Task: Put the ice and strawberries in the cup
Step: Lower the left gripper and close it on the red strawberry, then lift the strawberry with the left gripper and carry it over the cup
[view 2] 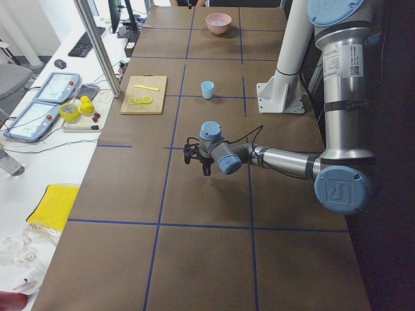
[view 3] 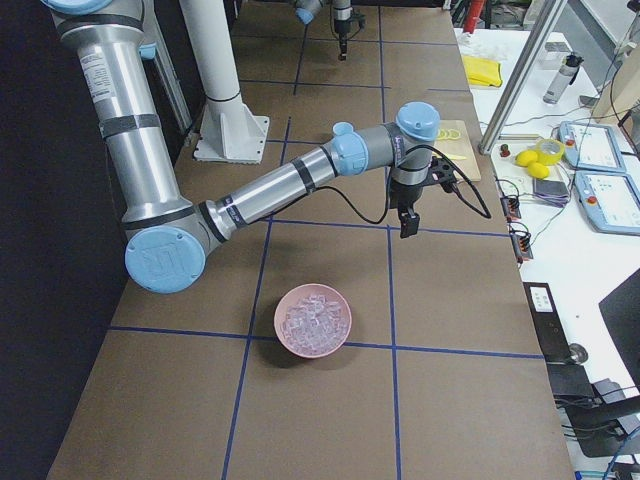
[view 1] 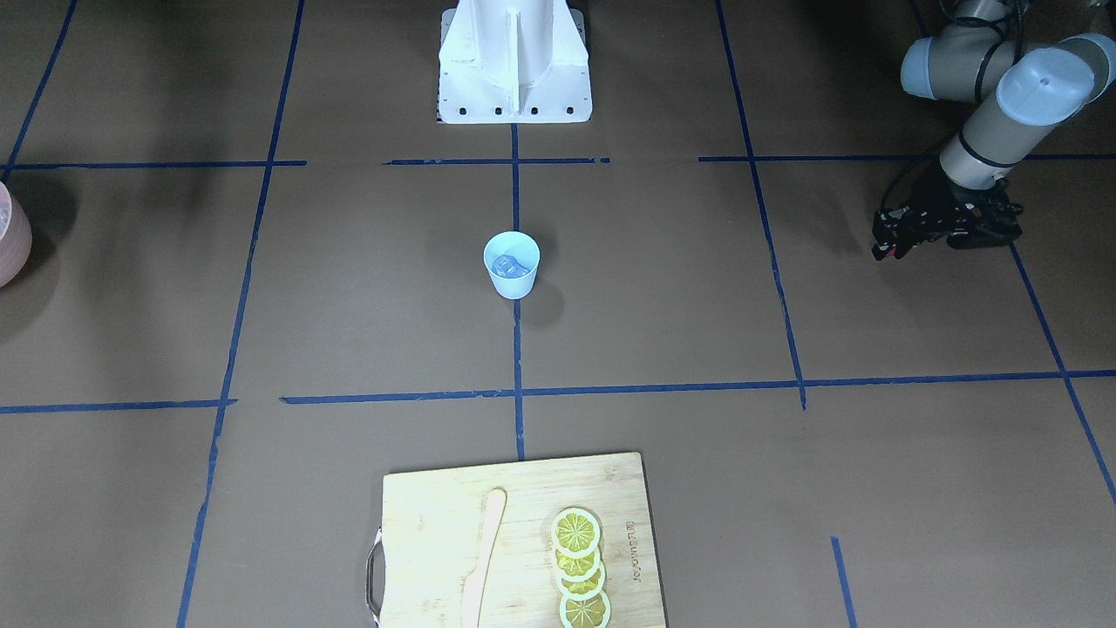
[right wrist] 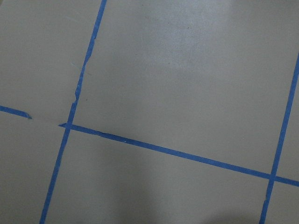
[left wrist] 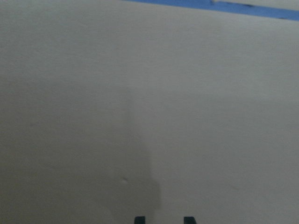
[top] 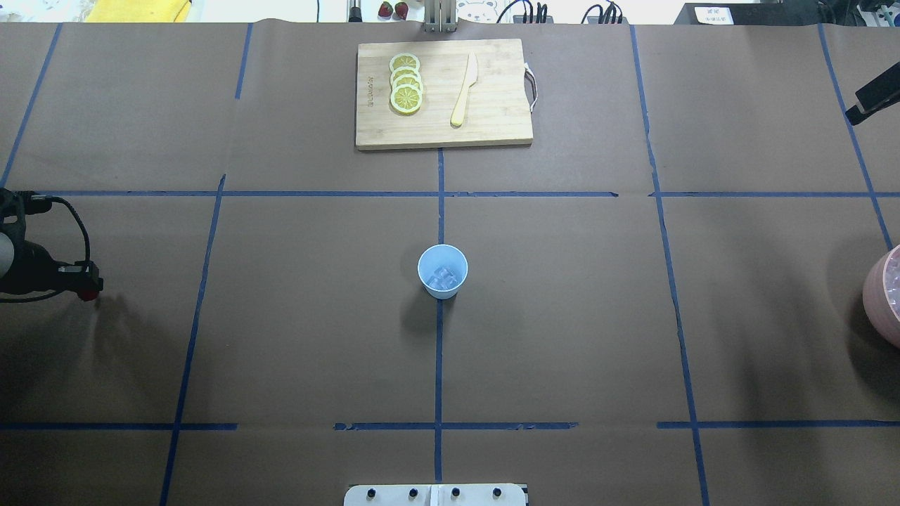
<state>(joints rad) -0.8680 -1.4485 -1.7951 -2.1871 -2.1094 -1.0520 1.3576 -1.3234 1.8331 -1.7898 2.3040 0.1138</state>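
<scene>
Your small light-blue round cup [view 1: 513, 286] is standing upright in the middle of the brown paper-covered table [top: 562, 316], right on a blue tape line. That spot is likely letting both arms reach it. A few clear ice cubes [view 1: 508, 264] are already lying inside it, so the ice part is looking under way. Some spare cubes [view 3: 315, 318] are waiting in the round pink bowl [view 3: 281, 332] near the table's right edge, close to the right arm.

I am seeing no strawberry in the cup. 2 tiny dark-red berries [top: 385, 10] are sitting just past the table's far edge. They are beyond the pale wooden cutting board [top: 492, 119], which is carrying 4 yellow lemon slices [top: 406, 83] and a pale wooden knife [top: 464, 91].

The left claw [left wrist: 163, 220] is hanging low near the table's left edge, well apart from the cup. Its 2 tips are standing a little apart and holding something small and red. The right claw [view 3: 405, 230] is pointing down near the right edge, farther out than the bowl. I cannot tell how wide it is open, but it is holding nothing. I am guessing the berries are coming next.
</scene>
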